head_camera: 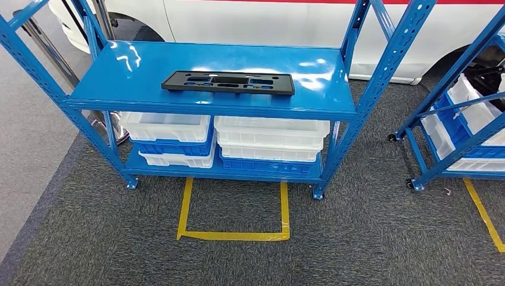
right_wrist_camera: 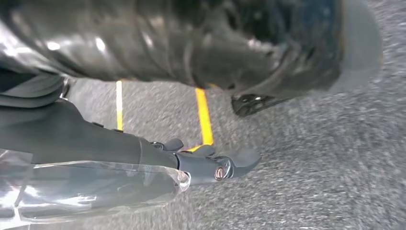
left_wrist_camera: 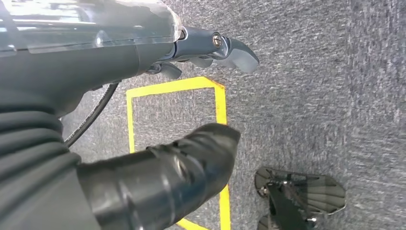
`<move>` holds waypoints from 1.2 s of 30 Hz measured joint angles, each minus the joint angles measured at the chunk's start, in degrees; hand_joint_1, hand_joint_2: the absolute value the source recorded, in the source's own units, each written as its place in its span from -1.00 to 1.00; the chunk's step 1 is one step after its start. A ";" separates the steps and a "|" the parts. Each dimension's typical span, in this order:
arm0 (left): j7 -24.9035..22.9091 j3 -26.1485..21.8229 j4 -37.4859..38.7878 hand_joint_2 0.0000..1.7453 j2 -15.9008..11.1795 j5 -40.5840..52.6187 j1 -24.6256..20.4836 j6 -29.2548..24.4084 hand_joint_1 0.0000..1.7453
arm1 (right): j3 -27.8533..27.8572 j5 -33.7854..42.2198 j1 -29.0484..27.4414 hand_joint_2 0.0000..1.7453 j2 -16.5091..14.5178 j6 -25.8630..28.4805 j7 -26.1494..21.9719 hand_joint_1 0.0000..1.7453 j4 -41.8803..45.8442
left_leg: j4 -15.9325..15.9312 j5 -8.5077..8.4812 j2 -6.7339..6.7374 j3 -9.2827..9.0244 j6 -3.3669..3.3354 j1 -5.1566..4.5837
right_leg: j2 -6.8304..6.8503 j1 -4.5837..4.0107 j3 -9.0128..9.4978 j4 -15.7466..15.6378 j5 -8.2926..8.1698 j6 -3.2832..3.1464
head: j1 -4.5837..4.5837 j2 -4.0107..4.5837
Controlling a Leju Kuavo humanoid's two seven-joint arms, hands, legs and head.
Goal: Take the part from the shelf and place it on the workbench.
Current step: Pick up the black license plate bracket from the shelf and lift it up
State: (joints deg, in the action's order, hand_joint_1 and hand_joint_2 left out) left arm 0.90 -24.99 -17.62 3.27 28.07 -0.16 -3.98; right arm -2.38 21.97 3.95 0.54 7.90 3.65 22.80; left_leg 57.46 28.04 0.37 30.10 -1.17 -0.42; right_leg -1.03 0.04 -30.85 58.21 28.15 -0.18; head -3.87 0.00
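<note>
Here, your left hand (left_wrist_camera: 191,110) and right hand (right_wrist_camera: 210,160) hang open, empty, over carpet; part (head_camera: 228,82) lies well ahead on shelf (head_camera: 149,65). Risk: long flat part tips w/ off-centre grip.

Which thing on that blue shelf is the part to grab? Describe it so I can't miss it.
Find the blue shelf straight ahead, by the white car. The part lies flat on its top deck, alone. It is a long black plate with cut-outs; the white and blue bins sit on the deck below.

right wrist view blurs the carpet (right_wrist_camera: 306,167); second rack (head_camera: 458,119) is cut by the head view's right edge.
</note>
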 joint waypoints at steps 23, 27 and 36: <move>1.58 -27.58 4.34 -1.00 4.96 28.08 -6.80 -2.41 -1.00 | 2.29 15.98 16.59 1.00 1.97 -1.75 -12.55 -1.00 3.25 | 0.12 -0.06 -0.06 -0.23 -0.04 0.00 | 0.05 0.01 0.04 0.01 -0.05 0.05 | 0.01 0.00; 2.33 -30.52 4.68 -1.00 5.19 29.80 -7.05 -2.79 -1.00 | 1.80 16.20 14.05 1.00 1.85 -5.61 -13.17 -1.00 8.83 | 0.17 -0.11 -0.12 -0.05 -0.80 -0.36 | 0.07 0.25 0.05 -0.44 -0.32 0.62 | 0.02 0.00; 3.59 -36.42 5.36 -1.00 6.53 33.25 -7.57 -3.01 -1.00 | -2.18 15.78 8.47 -1.00 1.86 -12.39 -13.65 -1.00 23.56 | -1.80 -0.68 0.19 -1.57 -1.29 0.97 | 0.54 1.62 -8.48 13.20 2.79 2.69 | -0.07 0.00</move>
State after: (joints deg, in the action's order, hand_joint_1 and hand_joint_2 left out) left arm 4.49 -61.41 -12.27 9.80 61.32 -7.73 -6.98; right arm -4.55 37.75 12.42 2.39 -4.48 -10.00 46.37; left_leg 55.66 27.37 0.56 28.53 -2.47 0.56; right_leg -0.49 1.66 -39.33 71.41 30.94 2.52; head -3.94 0.00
